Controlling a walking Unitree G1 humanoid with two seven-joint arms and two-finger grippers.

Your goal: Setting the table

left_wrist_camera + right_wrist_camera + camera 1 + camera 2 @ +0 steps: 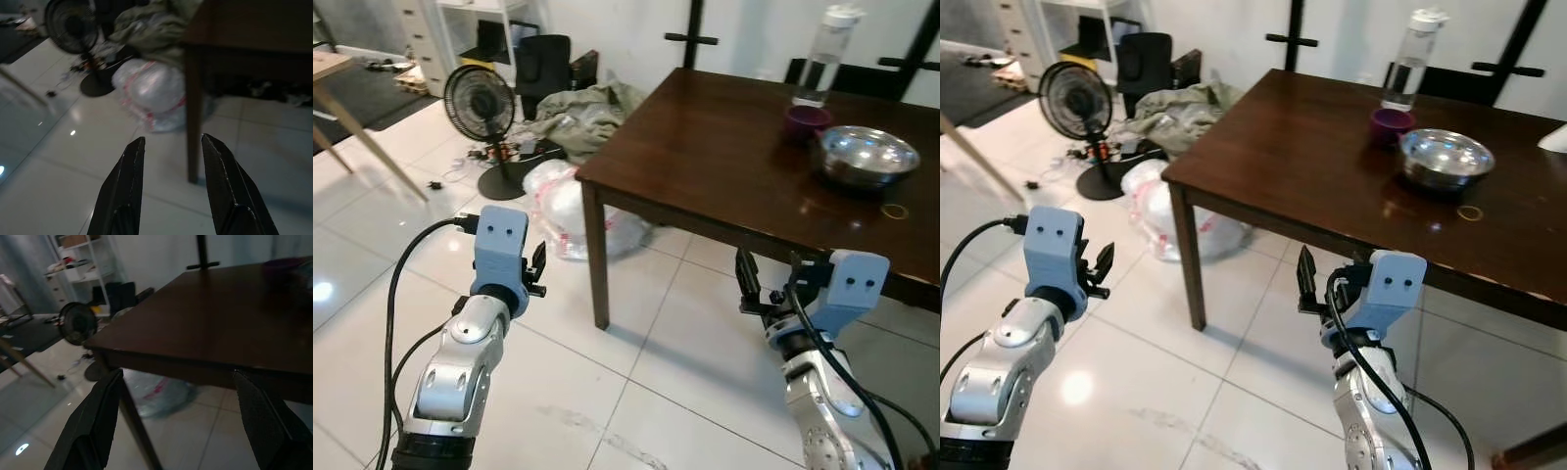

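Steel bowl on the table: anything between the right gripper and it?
Nothing visible blocks it. The right gripper sits open, low at the near edge of the table. The steel bowl lies farther in, with bare tabletop between. The purple cup and the bottle stand behind the bowl.

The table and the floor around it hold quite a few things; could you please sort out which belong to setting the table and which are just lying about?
For the job:
- dark wooden table
- steel bowl
- purple cup
- clear water bottle

Lying about:
- floor fan
- heap of cloth
- tied plastic bag
- small ring on the table
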